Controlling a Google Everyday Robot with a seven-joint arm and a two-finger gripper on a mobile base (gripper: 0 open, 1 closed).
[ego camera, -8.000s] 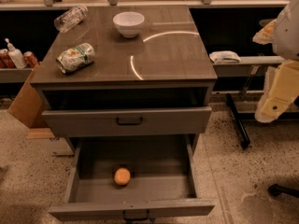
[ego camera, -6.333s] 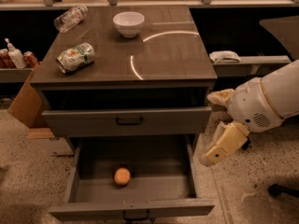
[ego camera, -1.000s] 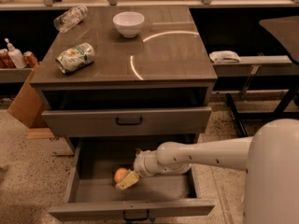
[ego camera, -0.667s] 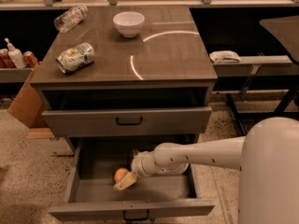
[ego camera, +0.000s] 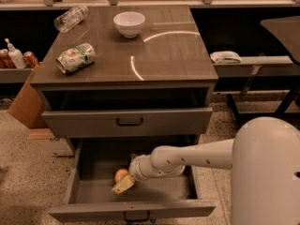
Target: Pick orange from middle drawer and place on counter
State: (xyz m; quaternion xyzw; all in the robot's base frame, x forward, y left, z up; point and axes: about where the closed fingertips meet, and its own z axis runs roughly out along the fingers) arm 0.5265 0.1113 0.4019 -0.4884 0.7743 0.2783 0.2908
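The orange (ego camera: 120, 174) lies on the floor of the open middle drawer (ego camera: 159, 190), left of centre. My gripper (ego camera: 123, 183) is down inside the drawer, right against the orange's front right side, and part of it overlaps the fruit. The white arm (ego camera: 192, 156) reaches in from the right. The counter (ego camera: 168, 55) is the glossy brown-grey top above the drawers.
On the counter stand a white bowl (ego camera: 129, 23), a green-and-orange can (ego camera: 75, 57) on its side and a plastic bottle (ego camera: 70, 18) lying down. The drawer above (ego camera: 129, 122) is shut. A cardboard box (ego camera: 26, 102) stands at the left. A bench with a white cloth (ego camera: 225, 56) is at the right.
The arm came from outside on the right down into the drawer. Over the last second the gripper edged a little left, closer against the orange. The orange has not moved.
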